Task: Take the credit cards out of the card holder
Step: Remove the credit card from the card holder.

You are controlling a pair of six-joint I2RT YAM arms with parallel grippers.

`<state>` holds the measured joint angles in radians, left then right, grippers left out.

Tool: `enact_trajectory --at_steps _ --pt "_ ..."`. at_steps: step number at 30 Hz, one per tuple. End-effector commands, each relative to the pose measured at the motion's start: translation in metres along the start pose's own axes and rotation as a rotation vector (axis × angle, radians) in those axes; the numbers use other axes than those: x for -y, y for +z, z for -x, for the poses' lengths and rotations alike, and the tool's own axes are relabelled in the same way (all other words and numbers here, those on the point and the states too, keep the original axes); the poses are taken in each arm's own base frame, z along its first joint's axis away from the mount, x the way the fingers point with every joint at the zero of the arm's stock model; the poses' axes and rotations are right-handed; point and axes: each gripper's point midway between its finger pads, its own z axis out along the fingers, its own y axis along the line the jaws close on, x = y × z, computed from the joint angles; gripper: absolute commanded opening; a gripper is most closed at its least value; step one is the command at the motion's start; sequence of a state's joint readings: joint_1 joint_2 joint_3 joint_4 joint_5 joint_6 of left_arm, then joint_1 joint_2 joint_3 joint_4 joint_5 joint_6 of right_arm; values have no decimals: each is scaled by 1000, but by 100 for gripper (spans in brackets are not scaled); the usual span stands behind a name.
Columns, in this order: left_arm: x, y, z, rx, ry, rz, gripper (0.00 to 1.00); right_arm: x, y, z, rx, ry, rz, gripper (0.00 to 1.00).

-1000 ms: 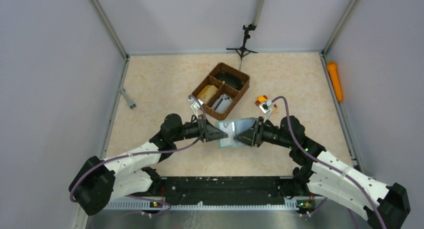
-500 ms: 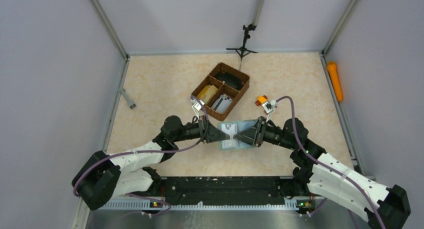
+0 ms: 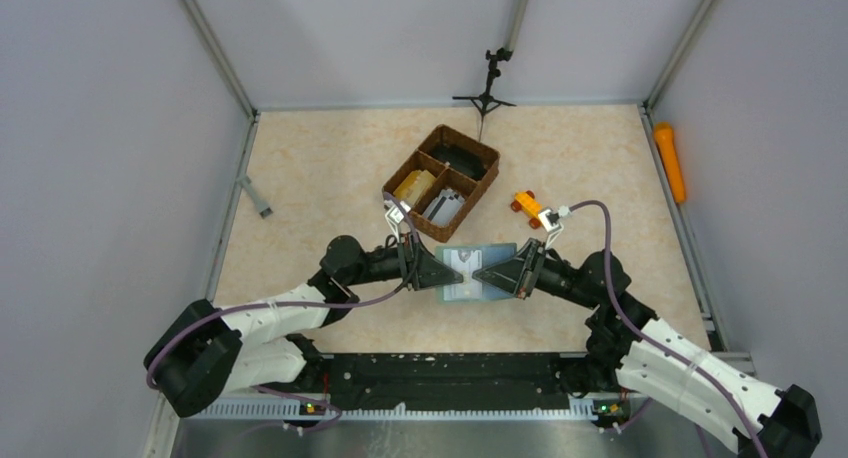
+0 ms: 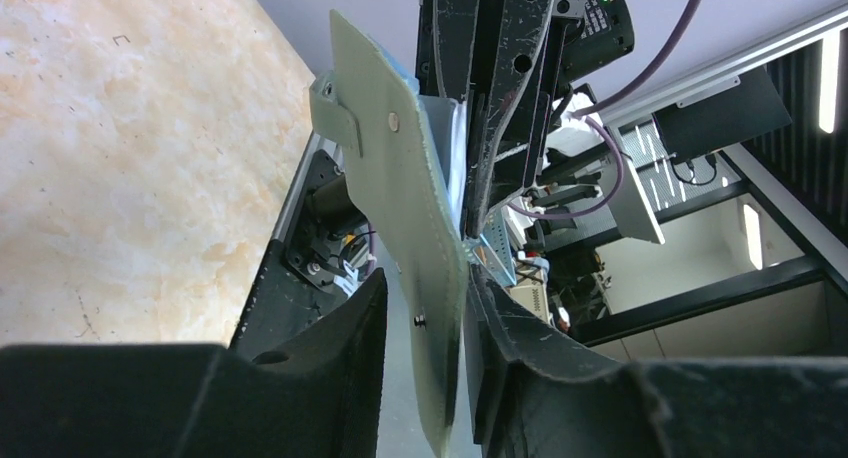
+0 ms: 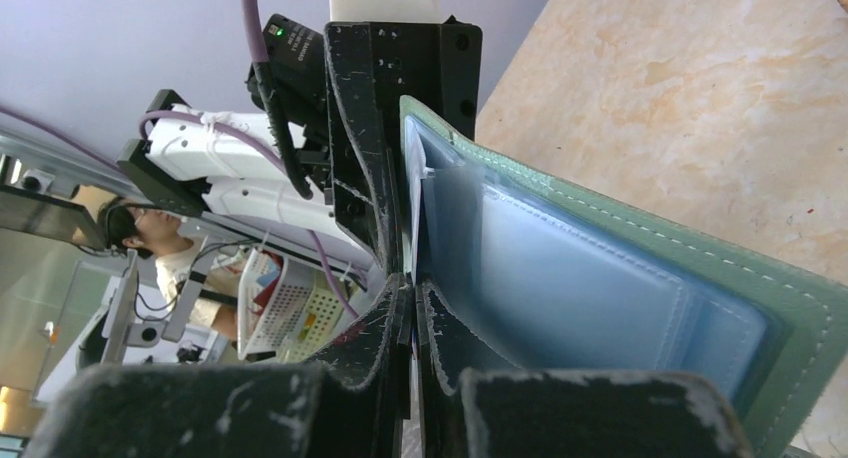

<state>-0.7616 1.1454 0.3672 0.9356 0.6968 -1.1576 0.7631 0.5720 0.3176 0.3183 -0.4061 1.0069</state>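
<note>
With your left end effector [image 4: 425, 298] loose around the card holder [image 4: 392, 183], your right end effector [image 5: 408, 296], pinched shut inside, may drag it away.

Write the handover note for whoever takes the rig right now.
Left claw: open, loose around the outer flap of the holder.
Right claw: shut on a thin inner leaf of the holder; card or sleeve, cannot tell.
Holder: spread open between both claws, near the tray.
Done: holder opened.
Left: pull out the cards; none shows clear of the holder.
</note>
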Motion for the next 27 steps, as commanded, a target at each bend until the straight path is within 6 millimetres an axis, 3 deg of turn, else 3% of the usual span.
enact_trajectory --at_steps 1,9,13,15,27 --pt "19 -4 3 25 61 -72 37 -15 -1 10 46 -1 49 3" --pt "23 -9 1 41 71 -85 17 -12 -3 9 50 24 51 4" --pt "25 -11 1 49 73 -91 5 -17 -5 8 39 25 84 21" --pt "27 -12 1 52 72 -99 0 -19 -5 7 30 34 95 24" --pt "32 -17 3 91 77 -118 0 -19 -7 6 39 53 110 23"
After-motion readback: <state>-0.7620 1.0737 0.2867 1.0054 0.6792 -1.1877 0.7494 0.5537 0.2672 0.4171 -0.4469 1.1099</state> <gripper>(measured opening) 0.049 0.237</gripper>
